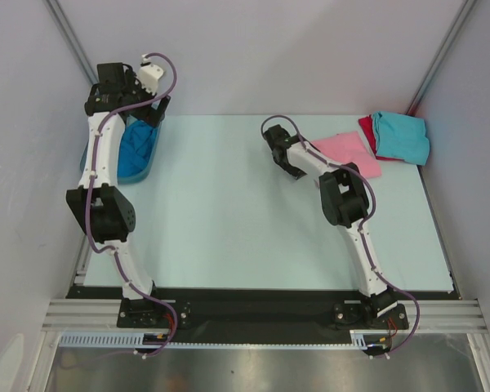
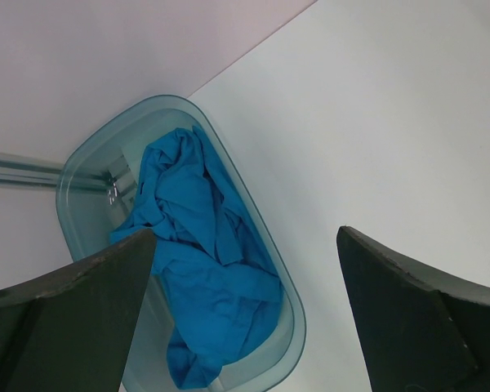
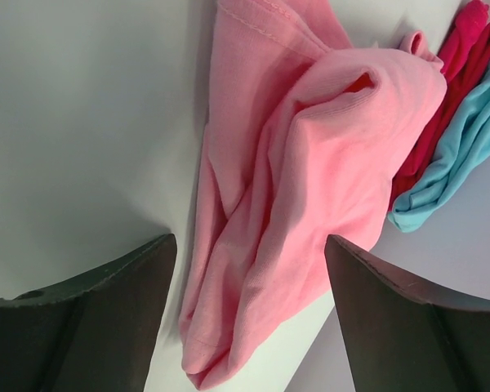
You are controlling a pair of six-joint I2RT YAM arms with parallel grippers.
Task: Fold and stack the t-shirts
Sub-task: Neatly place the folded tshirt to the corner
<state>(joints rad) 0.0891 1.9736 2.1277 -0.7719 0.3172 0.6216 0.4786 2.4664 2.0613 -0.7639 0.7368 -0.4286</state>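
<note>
Top view: the left arm (image 1: 98,159) reaches to the far left corner of the table (image 1: 229,229), where the bright blue shirt (image 1: 143,140) lies crumpled in the tub (image 1: 135,174). This position probably prepares a pick from the tub. The right arm (image 1: 347,200) points toward the pink shirt (image 1: 347,153), which lies loosely bunched on the table, just beside the turquoise shirt (image 1: 402,137) resting on the red shirt (image 1: 366,126) at the far right corner. Left wrist view: the left jaws stand wide, hold nothing, and hang above the tub, clear of the cloth. Right wrist view: the right jaws stand wide and hold nothing. They frame the near end of the pink shirt, probably lined up for a grasp there; contact with the cloth cannot be determined.
</note>
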